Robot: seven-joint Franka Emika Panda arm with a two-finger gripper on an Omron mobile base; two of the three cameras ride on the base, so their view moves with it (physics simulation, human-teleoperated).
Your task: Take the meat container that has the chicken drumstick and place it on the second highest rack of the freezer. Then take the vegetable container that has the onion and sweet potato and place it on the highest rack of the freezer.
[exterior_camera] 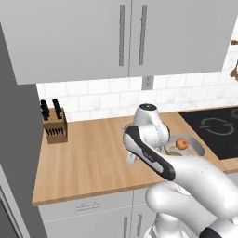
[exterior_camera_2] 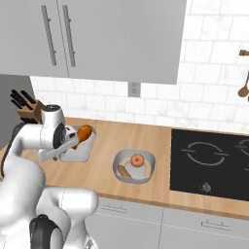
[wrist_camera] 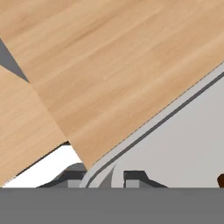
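Note:
The meat container (exterior_camera_2: 81,150), a pale grey tub, stands on the wooden counter (exterior_camera_2: 107,136) with the brown chicken drumstick (exterior_camera_2: 85,132) in it. My gripper (exterior_camera_2: 72,145) reaches down at its left rim. In the hand view the two fingertips (wrist_camera: 133,176) straddle the container's wall (wrist_camera: 144,131), and the gripper (wrist_camera: 105,177) is still open around it. To the right sits the vegetable container (exterior_camera_2: 149,163), a grey bowl holding the onion (exterior_camera_2: 137,160) and the sweet potato (exterior_camera_2: 124,171). This vegetable container (exterior_camera: 197,148) with its onion (exterior_camera: 182,143) also shows beside my arm in the left base view.
A knife block (exterior_camera: 55,125) stands at the counter's back left. The black cooktop (exterior_camera_2: 209,158) lies right of the bowls. Wall cabinets (exterior_camera: 93,37) hang overhead. A tall grey panel (exterior_camera: 16,139) borders the counter's left end. Utensils (exterior_camera_2: 243,87) hang on the right wall.

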